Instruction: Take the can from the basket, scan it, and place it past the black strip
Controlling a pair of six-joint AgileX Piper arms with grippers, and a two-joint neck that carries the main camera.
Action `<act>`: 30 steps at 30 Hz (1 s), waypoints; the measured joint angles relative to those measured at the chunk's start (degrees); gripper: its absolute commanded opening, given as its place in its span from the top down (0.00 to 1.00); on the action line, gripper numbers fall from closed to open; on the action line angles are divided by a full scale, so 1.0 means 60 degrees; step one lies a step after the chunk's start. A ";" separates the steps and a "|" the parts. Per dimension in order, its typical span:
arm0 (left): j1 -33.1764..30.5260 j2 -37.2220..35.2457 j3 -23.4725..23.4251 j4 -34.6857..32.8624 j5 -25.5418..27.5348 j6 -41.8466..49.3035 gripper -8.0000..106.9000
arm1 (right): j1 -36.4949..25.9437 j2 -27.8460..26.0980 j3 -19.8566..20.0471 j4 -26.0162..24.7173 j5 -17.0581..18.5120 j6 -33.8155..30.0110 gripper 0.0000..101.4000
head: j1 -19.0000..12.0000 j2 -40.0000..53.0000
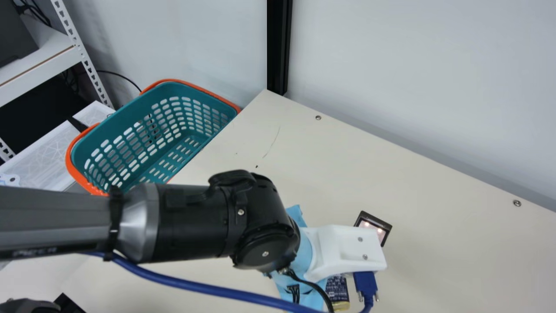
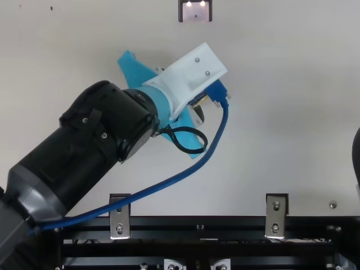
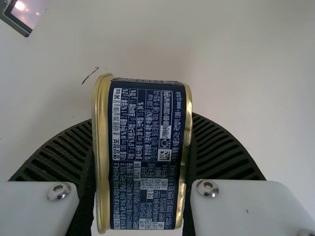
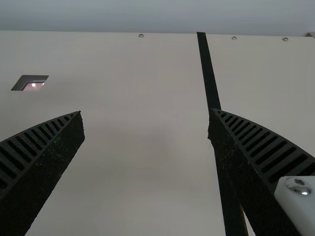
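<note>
In the main view my left gripper (image 1: 347, 252) is over the table, its white mount on top and the can (image 1: 338, 290) partly visible beneath. The left wrist view has the dark blue, gold-rimmed can (image 3: 145, 157) squeezed between both ribbed fingers of my left gripper (image 3: 142, 125). The scanner (image 1: 373, 228), a dark-framed window with lights, lies just beyond that gripper; the can is apart from the scanner (image 3: 24, 14) in the left wrist view. In the right wrist view my right gripper (image 4: 146, 115) stands open over the table, and the black strip (image 4: 209, 78) runs behind its right-hand finger.
The teal basket (image 1: 130, 117) with orange handles stands at the table's left edge, beside a white shelf (image 1: 43, 61). A blue cable (image 2: 169, 180) trails from the left wrist. Metal brackets (image 2: 120, 216) sit on the near edge. A wall rises behind the table.
</note>
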 measured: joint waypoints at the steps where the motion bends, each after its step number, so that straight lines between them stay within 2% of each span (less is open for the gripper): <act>1: -0.0020 0.0005 0.0001 0.0033 0.0000 0.0000 0.84 | 0.0000 0.0000 0.0000 0.0000 0.0000 0.0000 0.00 | 0.0000 0.0000; 11: -0.0239 0.0125 0.0222 0.0159 -0.0108 0.0147 0.84 | 0.0000 0.0000 0.0000 0.0000 0.0000 0.0000 0.00 | 0.0000 0.0000; 23: -0.0184 0.0023 0.0489 -0.0589 -0.0043 0.1748 0.84 | 0.0000 0.0000 0.0000 0.0000 0.0000 0.0000 0.00 | 0.0049 0.0000; 24: -0.0160 0.0023 0.0506 -0.0633 0.0004 0.1874 0.75 | 0.0000 0.0000 0.0000 0.0000 0.0000 0.0000 0.00 | 0.0049 0.0000; 25: -0.0130 0.0003 0.0526 -0.0630 0.0026 0.1974 0.53 | 0.0000 0.0000 0.0000 0.0000 0.0000 0.0000 0.00 | 0.0049 0.0000; 26: -0.0114 0.0003 0.0543 -0.0652 0.0050 0.2046 0.15 | 0.0000 0.0000 0.0000 0.0000 0.0000 0.0000 0.00 | 0.0049 0.0000; 30: -0.0071 -0.0051 0.0631 -0.0635 -0.0013 0.2104 0.15 | 0.0000 0.0000 0.0000 0.0000 0.0000 0.0000 0.00 | 0.0049 0.0000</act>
